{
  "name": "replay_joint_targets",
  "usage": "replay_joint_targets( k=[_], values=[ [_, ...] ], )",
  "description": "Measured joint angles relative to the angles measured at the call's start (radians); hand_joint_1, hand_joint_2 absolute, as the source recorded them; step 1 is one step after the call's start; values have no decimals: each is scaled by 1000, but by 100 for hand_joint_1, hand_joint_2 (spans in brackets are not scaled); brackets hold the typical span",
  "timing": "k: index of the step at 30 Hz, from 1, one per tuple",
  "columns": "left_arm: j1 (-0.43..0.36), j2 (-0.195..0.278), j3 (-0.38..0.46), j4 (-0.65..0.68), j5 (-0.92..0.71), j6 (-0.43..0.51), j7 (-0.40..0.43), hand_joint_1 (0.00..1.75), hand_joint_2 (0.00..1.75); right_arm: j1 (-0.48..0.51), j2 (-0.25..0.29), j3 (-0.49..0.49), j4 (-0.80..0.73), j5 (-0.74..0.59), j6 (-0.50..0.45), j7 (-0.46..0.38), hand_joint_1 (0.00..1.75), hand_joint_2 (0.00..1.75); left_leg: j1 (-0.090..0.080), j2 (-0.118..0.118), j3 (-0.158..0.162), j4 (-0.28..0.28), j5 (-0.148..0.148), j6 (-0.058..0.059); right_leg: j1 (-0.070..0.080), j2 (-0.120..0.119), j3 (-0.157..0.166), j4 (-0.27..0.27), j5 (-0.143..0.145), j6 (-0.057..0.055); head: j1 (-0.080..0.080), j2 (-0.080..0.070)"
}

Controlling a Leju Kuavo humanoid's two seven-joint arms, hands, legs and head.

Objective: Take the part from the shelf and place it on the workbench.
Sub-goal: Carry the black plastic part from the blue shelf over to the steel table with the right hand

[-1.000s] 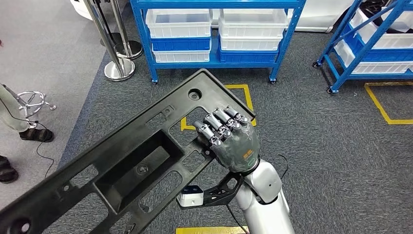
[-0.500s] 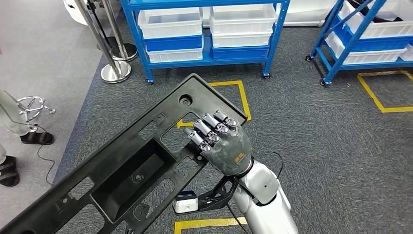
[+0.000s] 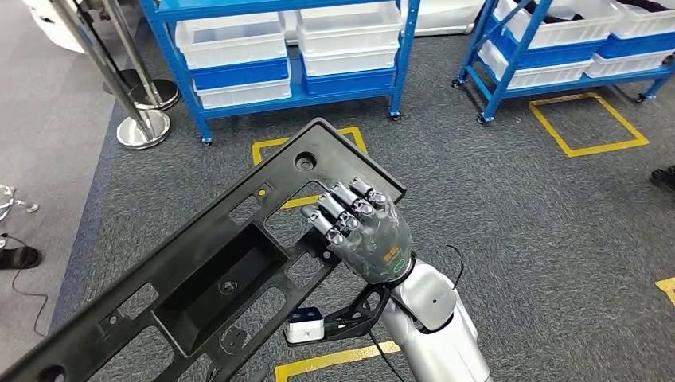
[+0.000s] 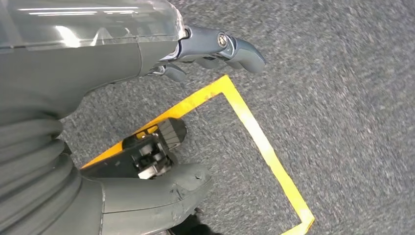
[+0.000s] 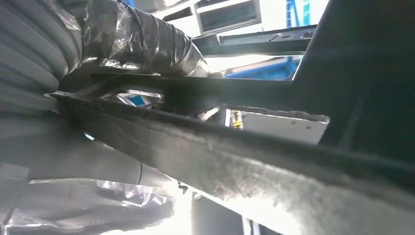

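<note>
The part (image 3: 215, 270) is a long black plastic panel with several cut-outs and a deep recess in its middle. It slants across the head view from the lower left up to the centre, above the carpet. My right hand (image 3: 362, 231) grips its upper end, fingers curled over the edge of a cut-out. Up close in the right wrist view, a black rib of the part (image 5: 254, 166) runs just past my right hand (image 5: 49, 98). My left hand (image 4: 98, 63) hangs over the carpet, its fingers (image 4: 235, 46) and thumb apart, holding nothing.
A blue shelf (image 3: 398, 72) with white bins stands ahead, and a second blue shelf (image 3: 493, 79) at the right. Yellow squares (image 3: 585, 123) are taped on the grey carpet. Chrome posts (image 3: 143, 127) stand at the left. A person's shoe (image 3: 20, 256) is at the left edge.
The whole picture has shifted: the shelves and posts slid left and a second yellow square came into view, so the camera turned. My right hand keeps the same hold on the part.
</note>
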Motion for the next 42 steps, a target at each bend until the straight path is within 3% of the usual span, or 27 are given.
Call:
replay_joint_targets(
  k=[1, 3, 6, 8, 10, 11, 13, 14, 15, 17, 19, 21, 23, 25, 27, 28, 30, 32, 34, 36, 37, 39, 40, 42],
  values=[
    [0, -1, 0, 0, 0, 0, 0, 0, 175, -1, -2, 1, 0, 2, 0, 5, 175, 175, -3, 8, -2, 10, -7, -5, 2, -24, 26, -57, 23, -3, 0, 0],
    [1, -2, 0, 0, -2, 0, 1, 0, 175, -3, -5, 5, -1, 2, 0, 15, 175, 175, -11, 23, -6, 23, -16, -14, 8, -50, 41, -101, 30, -14, 0, 0],
    [2, -2, 0, 0, -3, 0, 1, 0, 175, -3, -11, 11, -3, -1, 0, 25, 175, 175, -11, 42, -6, 32, -25, -26, 9, -17, 31, -97, 33, -32, 0, 0],
    [1, -3, 0, 0, -4, 0, 1, 0, 175, -5, -14, 15, -3, -1, 0, 29, 175, 175, -5, 8, -22, 73, -60, -33, 7, 5, 30, -99, 39, -42, 0, 0],
    [4, -4, 0, 0, -5, 0, 1, 0, 175, -7, -15, 21, -3, -2, 0, 31, 175, 175, -3, -38, -73, 188, -125, -36, 7, 28, 27, -99, 43, -49, 0, 0],
    [6, -4, 0, 0, -5, 0, 1, 0, 175, -7, -15, 24, -3, -3, 0, 31, 175, 175, -3, -49, -105, 257, -153, -35, 9, 42, 25, -99, 44, -52, 0, 0],
    [8, -3, 0, 0, -5, 1, 1, 0, 175, -6, -18, 26, -3, -3, 0, 32, 175, 175, -4, -56, -138, 319, -159, -29, 13, 70, 23, -98, 46, -54, 0, 0],
    [9, -3, 0, 0, -5, 1, 1, 0, 175, -6, -19, 26, -3, -3, 0, 32, 175, 175, -6, -59, -127, 291, -132, -23, 15, 83, 23, -97, 47, -55, 0, 0],
    [8, -3, 0, 0, -5, 1, 1, 0, 175, -6, -20, 26, -3, -3, 0, 32, 175, 175, -8, -70, -99, 230, -92, -15, 17, 97, 25, -97, 47, -55, 0, 0],
    [7, -1, 0, 0, -5, 2, 1, 0, 175, -6, -21, 27, -4, -3, 0, 32, 175, 175, -10, -117, -39, 101, -31, 3, 17, 122, 26, -96, 49, -52, 0, 0],
    [7, 0, 0, 0, -5, 3, 1, 0, 175, -7, -21, 29, -5, -3, 0, 33, 175, 175, -14, -143, -16, 48, -20, 12, 11, 142, 20, -97, 54, -43, 0, 0],
    [6, 0, 0, 0, -6, 5, 0, 0, 175, -5, -24, 29, -9, -3, 0, 34, 175, 175, -13, -124, -9, 27, -15, 14, 6, 158, 13, -101, 61, -30, -1, 0],
    [4, -2, 0, 0, -6, 7, -1, 0, 175, -4, -28, 29, -15, -3, 0, 34, 175, 175, -9, -98, 3, -1, -3, 16, 10, 121, -2, -75, 42, -20, 0, 0],
    [6, -4, 0, 0, -6, 9, -2, 0, 175, -4, -31, 29, -19, -2, 0, 35, 175, 175, -10, -69, 8, -14, 3, 19, 11, 60, -48, 21, -15, -12, 0, 0],
    [11, -4, 0, 0, -6, 9, -2, 0, 175, 0, -33, 29, -20, -2, 0, 37, 175, 175, -11, -41, 5, -11, 1, 19, 5, 39, -100, 128, -60, -4, 0, 0],
    [12, -4, 0, 0, -6, 9, -2, 0, 175, 2, -35, 29, -20, -1, 0, 37, 175, 175, -11, -26, 3, -8, -1, 18, 2, 34, -107, 144, -59, 0, 0, 0],
    [13, -5, 0, 0, -6, 9, -2, 0, 175, 5, -39, 29, -20, 0, 0, 38, 175, 175, -10, 0, 1, 0, -6, 13, -5, 19, -63, 71, -10, 6, 0, 0],
    [11, -6, 0, 0, -6, 9, -2, 0, 175, 6, -40, 29, -22, 0, 0, 38, 175, 175, -11, 21, 0, 14, -16, 3, -4, -21, 6, -53, 30, 4, 0, 0],
    [10, -6, 0, 0, -7, 9, -2, 0, 175, 6, -40, 29, -25, 0, 0, 38, 175, 175, -15, 36, -1, 23, -24, -10, 2, -40, 31, -102, 36, -7, 0, 0],
    [10, -7, 0, 0, -7, 10, -2, 0, 175, 6, -40, 29, -27, 0, 0, 38, 175, 175, -13, 51, 1, 25, -27, -20, 5, -18, 28, -101, 41, -20, 0, 0],
    [9, -7, 0, 0, -8, 10, -2, 0, 175, 6, -40, 29, -28, 0, 0, 38, 175, 175, -10, 46, 0, 30, -34, -26, 4, -8, 27, -104, 44, -26, 0, 0],
    [8, -8, 0, 0, -9, 10, -2, 0, 175, 5, -40, 29, -30, 1, 0, 38, 175, 175, -4, 5, -21, 84, -76, -34, 1, 13, 27, -110, 50, -39, 0, 0],
    [10, -8, 0, 0, -10, 10, -2, 0, 175, 5, -40, 29, -31, 1, 0, 38, 175, 175, -2, -22, -44, 140, -109, -37, 1, 24, 26, -110, 52, -42, 0, 0],
    [14, -7, 0, 0, -12, 10, -2, 0, 175, 6, -39, 29, -31, 1, 0, 37, 175, 175, -1, -50, -101, 264, -162, -37, 5, 49, 22, -109, 55, -47, 0, 0]
  ],
)
